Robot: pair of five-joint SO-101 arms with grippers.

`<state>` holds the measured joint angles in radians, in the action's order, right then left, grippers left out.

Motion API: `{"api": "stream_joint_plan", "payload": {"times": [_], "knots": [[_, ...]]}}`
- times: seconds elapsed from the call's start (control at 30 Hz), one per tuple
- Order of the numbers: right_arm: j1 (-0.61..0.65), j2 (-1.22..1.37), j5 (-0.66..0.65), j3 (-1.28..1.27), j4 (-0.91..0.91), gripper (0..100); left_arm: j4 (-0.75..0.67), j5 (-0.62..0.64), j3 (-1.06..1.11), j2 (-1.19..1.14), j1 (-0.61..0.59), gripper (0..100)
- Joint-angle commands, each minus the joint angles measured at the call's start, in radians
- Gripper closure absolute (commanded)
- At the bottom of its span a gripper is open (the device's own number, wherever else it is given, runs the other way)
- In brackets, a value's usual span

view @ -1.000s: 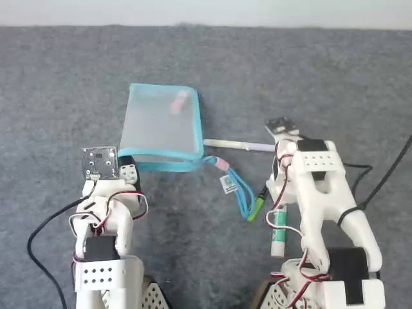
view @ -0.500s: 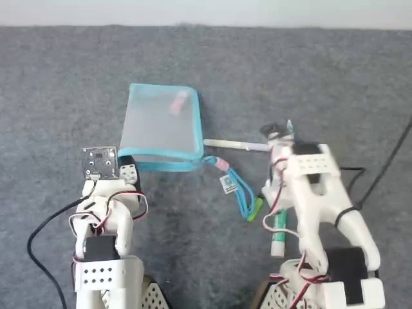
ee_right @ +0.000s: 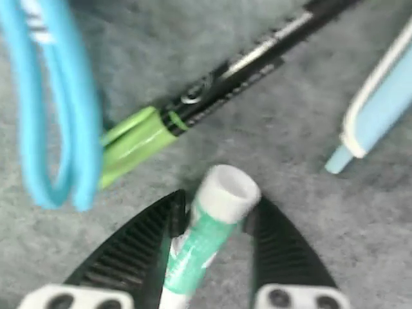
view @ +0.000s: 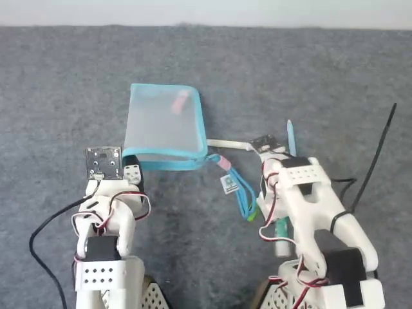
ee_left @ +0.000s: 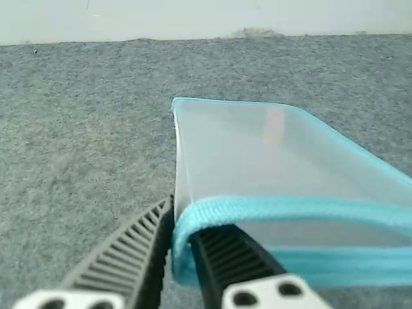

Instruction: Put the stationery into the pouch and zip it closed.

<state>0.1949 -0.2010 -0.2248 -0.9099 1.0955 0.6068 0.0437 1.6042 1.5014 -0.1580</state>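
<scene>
My left gripper (ee_left: 180,222) has its jaws pinched together on the teal rim of the pouch (view: 164,125), at the near corner on that arm's side; the pouch lies flat on the grey felt table (view: 64,77), translucent, with a small pink thing (view: 179,102) showing through its far end; its teal wrist loop (view: 241,193) trails from the other near corner toward my right arm. My right gripper (ee_right: 219,201) sits low over the green-and-white glue stick (ee_right: 193,251), jaws closing around it, one on each side, just below its white cap; beyond the cap lies a black pen with a green end (ee_right: 212,90), that end beside the loop; a light blue pen (view: 291,136) lies near it but apart; a slim white pen (view: 225,144) lies just beside the pouch's edge.
</scene>
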Motion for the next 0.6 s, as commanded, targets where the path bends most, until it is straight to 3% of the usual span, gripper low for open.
{"api": "stream_joint_plan", "payload": {"times": [0.0, 0.13, 0.33, 0.57], "knots": [[-0.03, -0.01, 0.005, 0.009, -0.028, 97.3, -0.028, 0.017, -0.05, 0.002, 0.009, 99], [-0.114, -0.01, -0.032, 0.157, 0.051, 97.7, -0.028, 0.017, -0.048, 0.002, 0.011, 99], [-0.268, -0.004, -0.092, 0.575, 0.278, 97.3, -0.026, 0.017, -0.048, 0.002, 0.011, 99], [-0.328, 0.171, -0.181, 0.822, 0.297, 97.2, -0.028, 0.017, -0.048, 0.002, 0.012, 99]]}}
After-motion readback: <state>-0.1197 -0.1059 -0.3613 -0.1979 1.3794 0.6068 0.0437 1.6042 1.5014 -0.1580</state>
